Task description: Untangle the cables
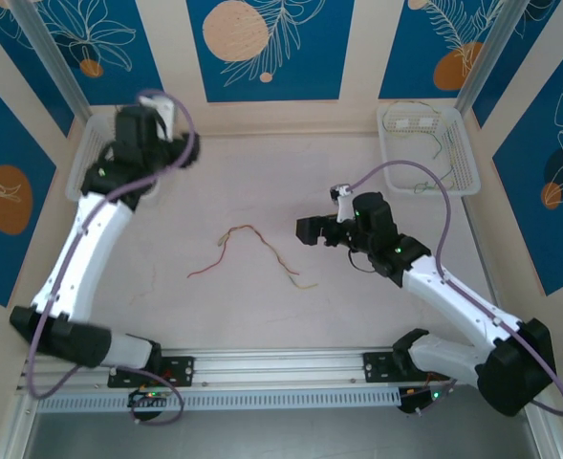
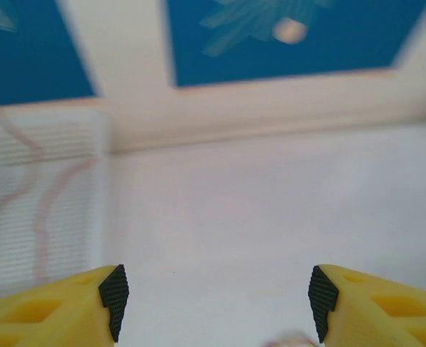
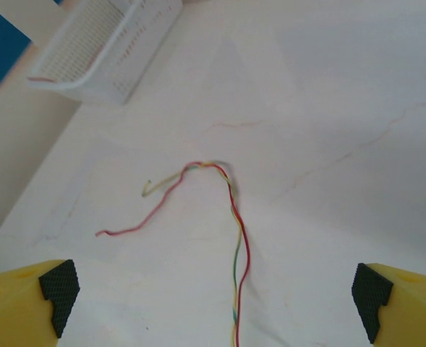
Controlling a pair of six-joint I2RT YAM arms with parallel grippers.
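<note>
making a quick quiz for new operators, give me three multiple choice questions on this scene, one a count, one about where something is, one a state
1. How many white baskets stand on the table?
A one
B two
C four

2. Where does the twisted wire bundle lie?
A in a basket
B on the bare table top, near the middle
C draped over an arm

3. How is the right gripper?
A shut on the wires
B shut on nothing
C open and empty

Answers:
1 B, one sits at each far corner.
2 B, it lies flat on the table surface, apart from both baskets.
3 C, its fingertips stand wide apart and grip nothing.
</note>
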